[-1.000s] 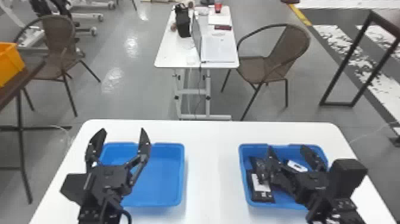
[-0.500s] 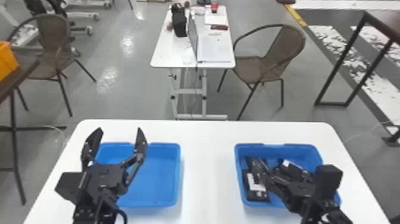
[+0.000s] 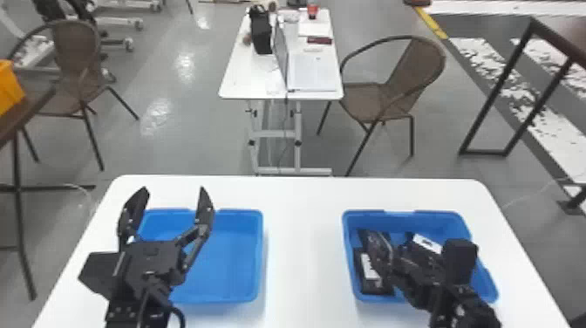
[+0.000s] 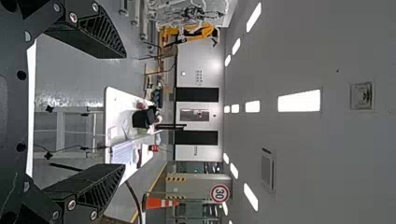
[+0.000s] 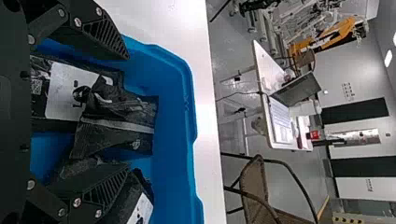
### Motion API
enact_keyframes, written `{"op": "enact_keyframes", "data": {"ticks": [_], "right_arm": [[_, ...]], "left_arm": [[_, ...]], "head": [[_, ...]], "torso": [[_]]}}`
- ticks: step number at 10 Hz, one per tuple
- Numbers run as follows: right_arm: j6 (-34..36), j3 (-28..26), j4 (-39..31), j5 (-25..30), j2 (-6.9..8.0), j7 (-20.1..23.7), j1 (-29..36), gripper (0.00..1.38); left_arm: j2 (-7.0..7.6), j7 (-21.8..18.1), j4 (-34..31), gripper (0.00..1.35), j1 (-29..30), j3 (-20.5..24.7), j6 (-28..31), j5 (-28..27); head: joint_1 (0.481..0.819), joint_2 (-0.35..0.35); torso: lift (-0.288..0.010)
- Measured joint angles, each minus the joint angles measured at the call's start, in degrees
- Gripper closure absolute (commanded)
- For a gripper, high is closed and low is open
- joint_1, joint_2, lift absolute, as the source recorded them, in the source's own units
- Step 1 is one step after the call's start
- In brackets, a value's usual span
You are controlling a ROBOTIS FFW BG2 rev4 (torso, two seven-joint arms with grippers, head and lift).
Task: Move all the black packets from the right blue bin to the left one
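Observation:
Over the left blue bin (image 3: 257, 257), my left gripper (image 3: 172, 192) is held with its fingers spread and pointing away; the left wrist view has the same gripper (image 4: 124, 112) with nothing between its fingers. My right gripper (image 3: 392, 248) reaches down into the right blue bin (image 3: 347, 244), among black packets (image 3: 364, 283) with white labels. In the right wrist view, the right gripper (image 5: 127, 112) is open, a crumpled black packet (image 5: 123, 114) lying between its fingers. Beside that packet is a white-labelled one (image 5: 67, 93), and another (image 5: 140, 210) lies past the other finger.
Both bins stand on a white table (image 3: 305, 244), with a gap between them. Farther off are a white desk (image 3: 257, 80) with a laptop (image 3: 281, 56), brown chairs (image 3: 383, 98) and, at the left edge, an orange box (image 3: 9, 87).
My right gripper and forearm have shifted left within the right bin, over the packets. The whole head view has slid slightly sideways. The left gripper keeps its pose above the left bin, still open.

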Motion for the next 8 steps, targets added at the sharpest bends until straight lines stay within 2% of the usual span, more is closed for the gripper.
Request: {"op": "enact_keyframes", "data": {"ticks": [5,6,7,8], "right_arm": [[0.0,0.0,8.8,0.8,-0.08,1.1,-6.0,0.26],[-0.2,0.2,10.4,0.9,-0.08,1.7,-7.1,0.53],[-0.2,0.3,11.8,0.9,-0.08,2.5,-8.0,1.1],[0.4,0.5,12.2,1.0,-0.07,2.9,-8.6,1.27]], "left_arm": [[-0.02,0.0,0.0,0.2,0.0,0.0,0.0,0.0],[-0.07,0.0,0.0,0.2,0.0,0.0,-0.1,0.0],[-0.08,0.0,0.0,0.2,0.0,0.0,-0.1,-0.1],[-0.09,-0.1,0.0,0.2,0.0,0.0,-0.1,-0.1]], "head": [[0.695,-0.026],[0.695,-0.026],[0.695,-0.023],[0.695,-0.019]], "torso": [[0.0],[0.0],[0.0],[0.0]]}}
